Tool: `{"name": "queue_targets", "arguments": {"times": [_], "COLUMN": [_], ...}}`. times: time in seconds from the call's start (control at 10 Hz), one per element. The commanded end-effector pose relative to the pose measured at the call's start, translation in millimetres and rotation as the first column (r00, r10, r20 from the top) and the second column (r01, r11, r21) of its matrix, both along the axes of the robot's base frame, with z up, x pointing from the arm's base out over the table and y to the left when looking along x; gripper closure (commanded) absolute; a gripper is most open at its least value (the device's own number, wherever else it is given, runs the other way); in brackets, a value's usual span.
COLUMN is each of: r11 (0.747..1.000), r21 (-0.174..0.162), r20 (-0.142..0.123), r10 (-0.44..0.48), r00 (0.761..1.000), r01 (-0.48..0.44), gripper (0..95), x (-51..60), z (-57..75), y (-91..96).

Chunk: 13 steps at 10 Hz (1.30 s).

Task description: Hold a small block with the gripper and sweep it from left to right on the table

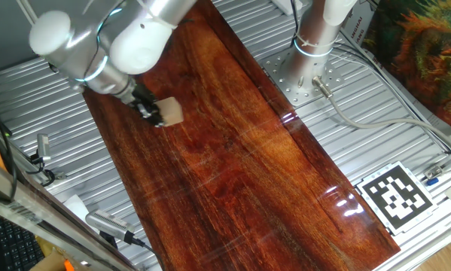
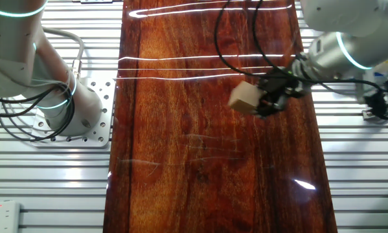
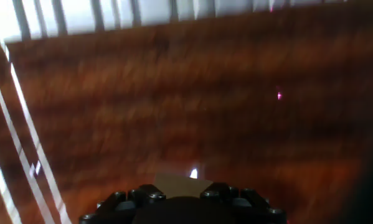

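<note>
White post (image 1: 319,26) beyond table (image 1: 285,188)

The table (image 1: 240,158), a long glossy reddish-brown board with dark grain streaks, lies on a ribbed grey metal surface (image 1: 376,143). At the tip of the gripper (image 1: 156,114) the small block (image 1: 169,111) is held above the board near one long edge.
</note>
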<state>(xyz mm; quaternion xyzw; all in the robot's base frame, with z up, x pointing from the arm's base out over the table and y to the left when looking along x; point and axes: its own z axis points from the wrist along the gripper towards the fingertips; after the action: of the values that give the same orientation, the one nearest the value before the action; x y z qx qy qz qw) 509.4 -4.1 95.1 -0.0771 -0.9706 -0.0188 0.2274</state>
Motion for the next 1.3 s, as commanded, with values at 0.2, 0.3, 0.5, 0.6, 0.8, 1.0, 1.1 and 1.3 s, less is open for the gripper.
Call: {"name": "queue_targets", "arguments": {"times": [0.2,0.3,0.5,0.6,0.8,1.0,1.1,1.3], "r11": [1.000,1.000,0.999,0.998,0.998,0.997,0.997,0.998], "r21": [0.005,0.008,0.017,0.019,0.018,0.016,0.018,0.017], "r20": [0.024,0.061,0.131,0.164,0.233,0.244,0.244,0.243], "r10": [0.005,0.014,0.044,0.048,0.060,0.064,0.063,0.061], "r00": [1.000,0.998,0.990,0.985,0.971,0.968,0.968,0.968], "r01": [-0.005,-0.014,-0.047,-0.052,-0.066,-0.070,-0.070,-0.067], "gripper": [95.0,95.0,76.0,76.0,76.0,76.0,76.0,76.0], "x": [-8.9,-9.2,-9.5,-9.6,-9.6,-9.6,-9.6,-9.5], "z": [4.9,6.5,8.3,8.4,8.9,9.0,8.9,7.7], "y": [6.1,6.4,6.7,6.7,6.8,6.8,6.8,6.6]}}
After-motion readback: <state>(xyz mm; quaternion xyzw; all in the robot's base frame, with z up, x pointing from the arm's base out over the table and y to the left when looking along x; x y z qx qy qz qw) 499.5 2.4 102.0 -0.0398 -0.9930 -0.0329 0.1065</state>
